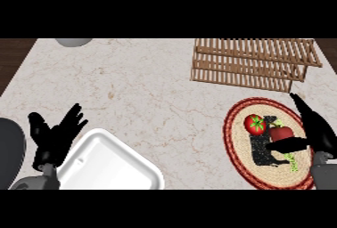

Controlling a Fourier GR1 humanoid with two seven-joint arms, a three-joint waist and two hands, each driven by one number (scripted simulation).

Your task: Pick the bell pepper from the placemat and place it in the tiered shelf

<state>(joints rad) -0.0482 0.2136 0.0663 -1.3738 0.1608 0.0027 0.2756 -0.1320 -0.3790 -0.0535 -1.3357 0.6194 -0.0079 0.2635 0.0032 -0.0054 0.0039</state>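
We see the bell pepper [256, 124] lying (half hidden) on the round placemat [238, 151], beside a tomato. Our right hand [314, 128] hangs over the mat with fingers straight, thumb toward the produce, clasping nothing. The tiered shelf [253, 62] stands beyond. Our left hand [56, 133] rests spread beside a white tray [108, 164] on the tabletop [132, 84].
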